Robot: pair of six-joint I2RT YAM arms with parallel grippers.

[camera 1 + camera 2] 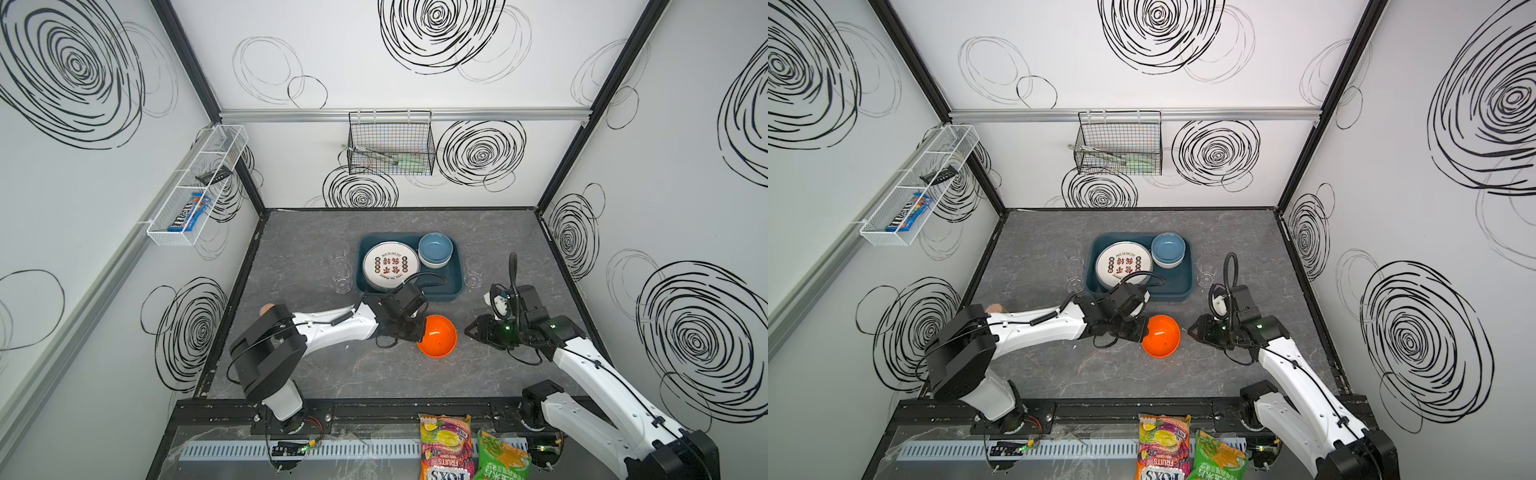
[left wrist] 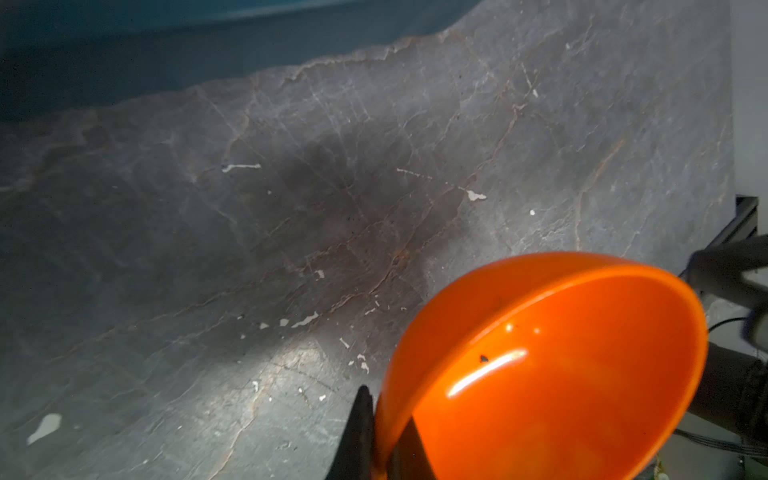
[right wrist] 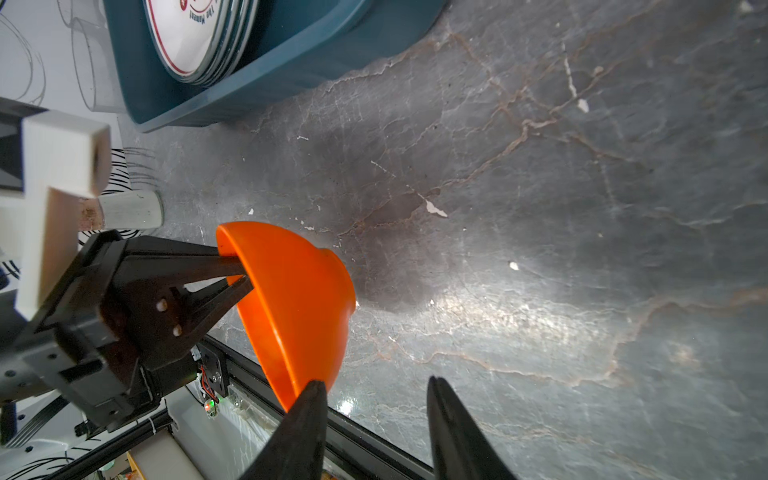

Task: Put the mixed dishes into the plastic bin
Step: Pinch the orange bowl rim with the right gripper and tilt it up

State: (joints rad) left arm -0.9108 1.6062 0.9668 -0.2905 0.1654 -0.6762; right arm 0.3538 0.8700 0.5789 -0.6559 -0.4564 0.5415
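Work surface: a grey, veined desk (image 1: 316, 370), enclosed on three sides by white walls (image 1: 353, 83) printed with black spirals. A wire basket (image 1: 390, 145) hangs on the back wall and a mesh rack (image 1: 195, 187) on the left wall. Snack bags (image 1: 446, 449) lie beyond the front edge.

Arm pose: my left arm (image 1: 332, 328) reaches low from the front-left corner toward the desk's middle, forearm near level. My left end effector (image 1: 417, 329) is clamped narrow on the wall of the orange bowl (image 1: 437, 337), one finger (image 2: 360, 419) outside and one inside. My right arm (image 1: 582, 365) bends in from the front-right corner, wrist aimed leftward. My right end effector (image 3: 374, 384) stands part-open, holding nothing, just beside the bowl.

Orange bowl: located between the bin (image 1: 455, 286) and the front edge, apart from the bin. It is round, with no long axis. It is tilted, mouth up and toward my left arm, foot toward my right end effector. Foot contact with the desk: cannot tell. The bin, nearer the back edge, holds a stack of plates and a blue bowl (image 1: 435, 248) on top of a white one.
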